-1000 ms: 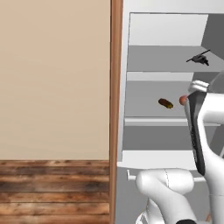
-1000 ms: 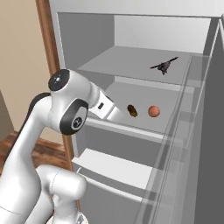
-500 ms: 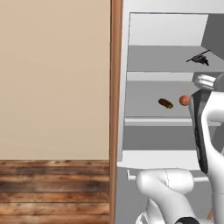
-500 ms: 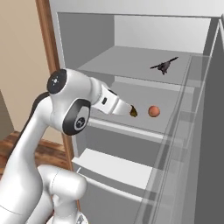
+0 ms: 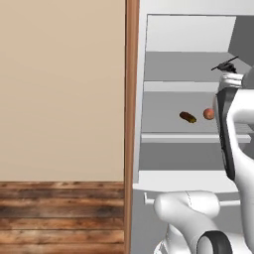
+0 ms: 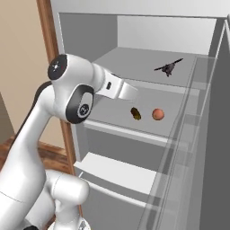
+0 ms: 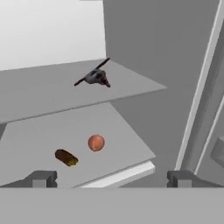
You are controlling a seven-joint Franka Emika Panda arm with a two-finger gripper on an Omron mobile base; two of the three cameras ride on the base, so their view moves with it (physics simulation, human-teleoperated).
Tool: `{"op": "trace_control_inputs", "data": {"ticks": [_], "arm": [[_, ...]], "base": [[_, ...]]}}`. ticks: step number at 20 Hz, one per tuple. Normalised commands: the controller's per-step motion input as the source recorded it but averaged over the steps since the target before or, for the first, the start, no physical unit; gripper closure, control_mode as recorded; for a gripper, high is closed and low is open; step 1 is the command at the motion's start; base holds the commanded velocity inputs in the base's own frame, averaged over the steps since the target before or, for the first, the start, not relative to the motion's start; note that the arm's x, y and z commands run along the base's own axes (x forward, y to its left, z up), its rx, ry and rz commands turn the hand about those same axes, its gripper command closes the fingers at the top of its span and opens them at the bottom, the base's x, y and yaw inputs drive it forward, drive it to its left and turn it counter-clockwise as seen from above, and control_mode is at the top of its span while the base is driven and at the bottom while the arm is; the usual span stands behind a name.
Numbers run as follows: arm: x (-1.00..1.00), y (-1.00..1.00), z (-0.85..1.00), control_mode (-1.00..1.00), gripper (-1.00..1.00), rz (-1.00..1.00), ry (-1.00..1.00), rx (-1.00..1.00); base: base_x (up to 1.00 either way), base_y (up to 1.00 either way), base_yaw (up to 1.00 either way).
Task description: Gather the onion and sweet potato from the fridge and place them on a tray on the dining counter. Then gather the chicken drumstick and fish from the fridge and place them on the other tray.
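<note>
Inside the fridge (image 6: 90, 31), door open, grey shelves run front to back w/ pale front lips; white back wall above, wood-brown frame (image 5: 131, 124) down the left edge. On the middle shelf (image 7: 39, 135) the onion (image 7: 96, 142), a smooth round orange-brown ball, sits just beside the sweet potato (image 7: 66, 157), a dark brown stubby lump w/ rounded ends; the two are apart, not touching, both a bit back from the shelf's front lip w/ bare shelf all round them. One shelf up lies a dark grey thing (image 7: 95, 77) w/ thin spikes sticking out, poss. the fish, too small to tell. Gripper (image 7: 111, 178) is short of the shelf edge, jaws spread fully wide, holding nothing. Right side is tight: translucent glassy panels (image 6: 188, 134) stand close along there. Left of the frame: plain beige wall, wood-plank floor (image 5: 59, 218). No writing legible anywhere.
</note>
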Motion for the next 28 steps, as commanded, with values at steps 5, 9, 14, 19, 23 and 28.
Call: {"op": "trace_control_inputs", "data": {"ticks": [5,9,14,19,23,28], "arm": [[0.48,0.00,0.06,-1.00,-1.00,0.13,0.16,-0.03],[0.40,-0.09,0.00,-1.00,-1.00,0.09,0.05,0.00],[0.39,-0.18,0.00,-1.00,-1.00,0.01,0.00,0.00],[0.36,-0.25,0.00,-1.00,-1.00,0.00,0.00,0.00],[0.31,-0.34,-0.02,-1.00,-1.00,0.00,0.00,0.00],[0.26,-0.40,0.00,-1.00,-1.00,0.00,0.00,0.00]], "base": [[0.00,0.00,0.00],[0.00,0.00,0.00],[0.00,0.00,0.00],[0.00,0.00,0.00],[0.00,0.00,0.00],[0.00,0.00,0.00]]}}
